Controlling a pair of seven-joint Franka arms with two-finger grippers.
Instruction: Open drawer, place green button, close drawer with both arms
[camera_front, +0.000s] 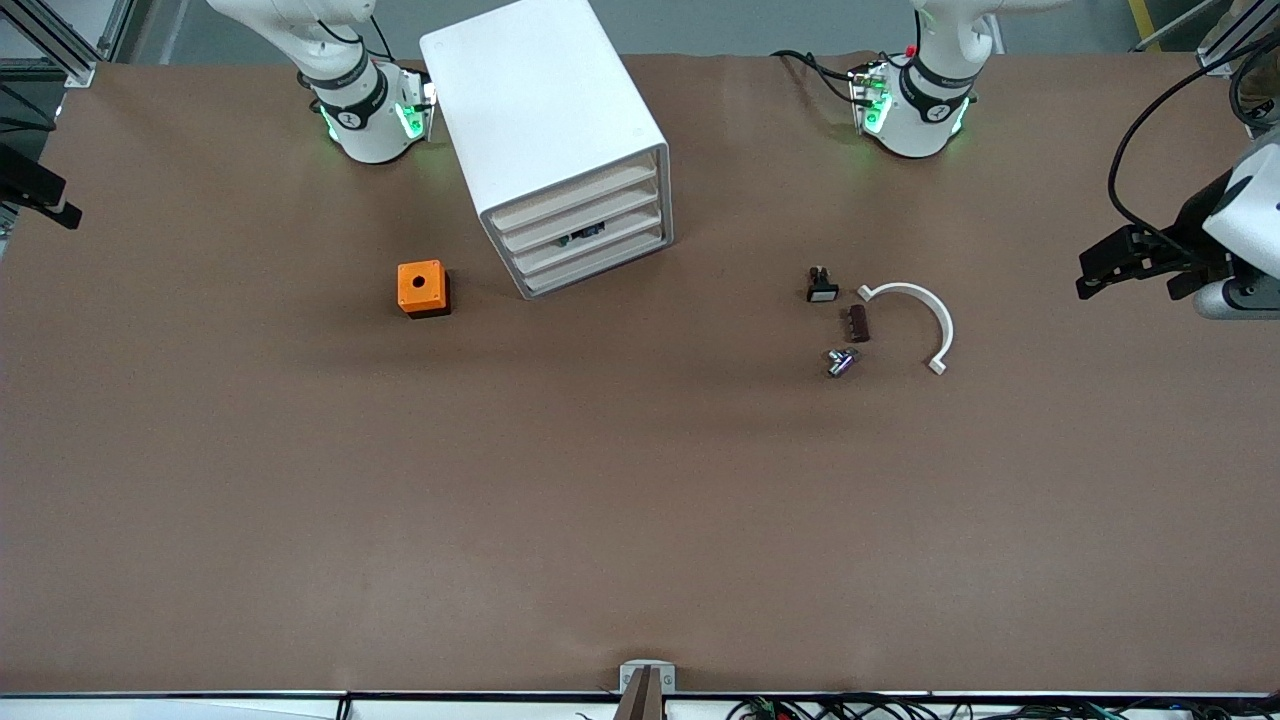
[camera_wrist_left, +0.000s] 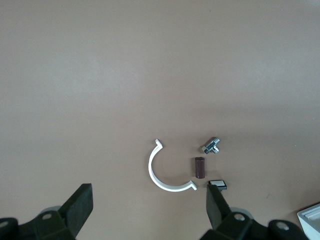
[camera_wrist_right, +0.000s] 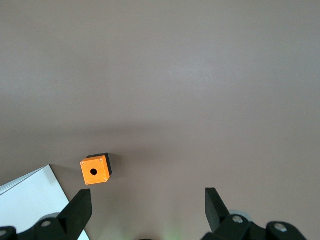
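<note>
The white four-drawer cabinet (camera_front: 545, 110) stands between the arms' bases, and its corner shows in the right wrist view (camera_wrist_right: 27, 200). The third drawer (camera_front: 628, 237) is pushed in flush with the others. A small dark-and-blue thing (camera_front: 580, 237), likely the button, shows in the slot over its front; no green cap is visible. My left gripper (camera_front: 1090, 276) (camera_wrist_left: 148, 200) hangs open and empty, high over the left arm's end of the table. My right gripper (camera_front: 45, 195) (camera_wrist_right: 148, 200) hangs open and empty, high over the right arm's end.
An orange cube with a hole (camera_front: 422, 288) (camera_wrist_right: 95, 170) sits beside the cabinet toward the right arm's end. Toward the left arm's end lie a black-and-white switch part (camera_front: 821, 286), a brown block (camera_front: 858, 323), a metal part (camera_front: 842, 361) and a white curved clip (camera_front: 915, 318) (camera_wrist_left: 167, 172).
</note>
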